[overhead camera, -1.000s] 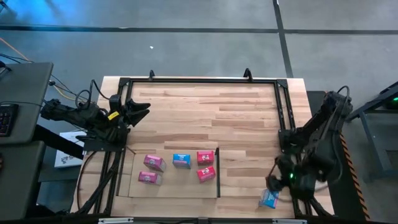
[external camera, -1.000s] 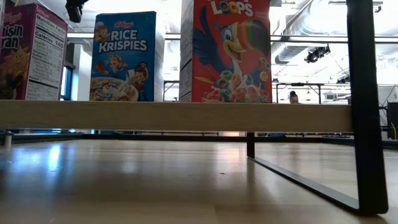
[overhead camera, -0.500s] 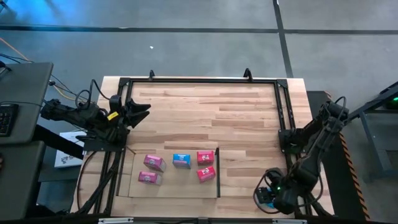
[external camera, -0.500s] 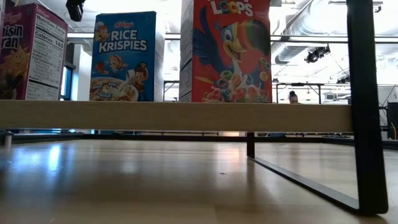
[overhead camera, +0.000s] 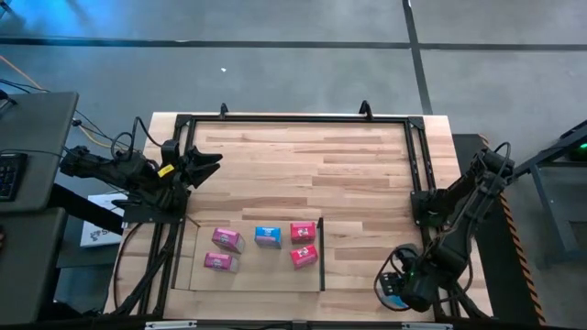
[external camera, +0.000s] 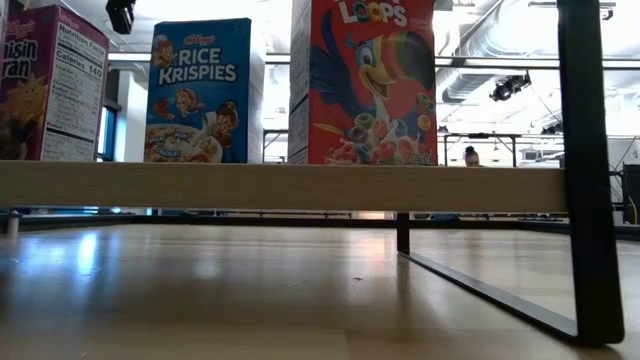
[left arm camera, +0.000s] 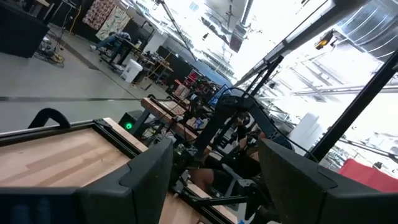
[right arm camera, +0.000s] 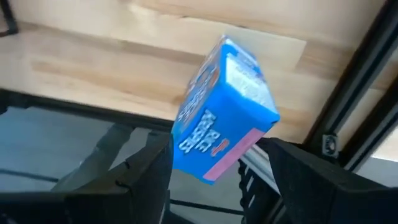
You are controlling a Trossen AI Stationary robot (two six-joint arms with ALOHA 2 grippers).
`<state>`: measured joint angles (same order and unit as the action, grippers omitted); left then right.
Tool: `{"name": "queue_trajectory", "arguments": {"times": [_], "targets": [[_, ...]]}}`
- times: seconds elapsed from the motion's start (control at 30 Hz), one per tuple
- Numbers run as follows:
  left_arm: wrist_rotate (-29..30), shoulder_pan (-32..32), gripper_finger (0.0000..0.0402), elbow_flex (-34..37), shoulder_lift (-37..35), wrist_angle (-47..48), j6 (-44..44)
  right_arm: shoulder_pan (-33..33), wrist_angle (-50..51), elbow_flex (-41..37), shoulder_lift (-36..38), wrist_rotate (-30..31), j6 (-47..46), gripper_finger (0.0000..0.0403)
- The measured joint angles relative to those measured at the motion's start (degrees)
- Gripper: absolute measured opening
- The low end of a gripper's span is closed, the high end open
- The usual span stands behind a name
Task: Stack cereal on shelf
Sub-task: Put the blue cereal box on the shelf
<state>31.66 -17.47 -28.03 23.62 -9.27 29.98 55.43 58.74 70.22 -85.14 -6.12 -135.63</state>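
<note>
Cardboard, thin and light: that is what the right gripper [right arm camera: 214, 186] is open above, a small light blue cereal box [right arm camera: 225, 109] standing below its two dark fingers near the tabletop's [overhead camera: 367, 165] front right corner. Such a box weighs next to nothing, but I'd guess its walls dent under a hard squeeze and its glossy faces may slip, so a grip across the broad flat sides near the middle looks safest. Five more boxes already sit on the shelf [overhead camera: 252, 280]: two pink boxes [overhead camera: 227, 239] at the left, one light blue box [overhead camera: 268, 236] in the middle, two red boxes [overhead camera: 303, 232] by the dark side wall. The left gripper [overhead camera: 204, 162] waits at the far left edge, fingers spread and empty.
</note>
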Motion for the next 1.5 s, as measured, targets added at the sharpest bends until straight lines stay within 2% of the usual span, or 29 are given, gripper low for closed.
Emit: {"name": "queue_trajectory", "arguments": {"times": [0.27,0.47,1.13,1.27,1.5], "targets": [[0.0,0.0,0.0229,0.0,0.0,0.0,0.0,-0.4,0.6,0.0,-0.5,-1.8,-0.6,0.0249],[0.0,0.0,0.0229,0.0,0.0,0.0,0.0,-0.6,-0.1,0.0,-3.8,-3.9,-1.2,0.0249],[0.0,0.0,0.0229,0.0,0.0,0.0,-0.2,-1.8,-2.1,0.0,-9.3,-2.5,1.8,0.0248],[0.0,0.0,0.0229,0.0,0.0,0.0,-0.2,-1.8,-1.3,0.0,-9.3,-3.4,1.0,0.0233],[0.0,0.0,0.0229,0.0,0.0,0.0,-0.2,-1.8,-1.2,0.0,-9.3,-3.6,0.9,0.0175]]}}
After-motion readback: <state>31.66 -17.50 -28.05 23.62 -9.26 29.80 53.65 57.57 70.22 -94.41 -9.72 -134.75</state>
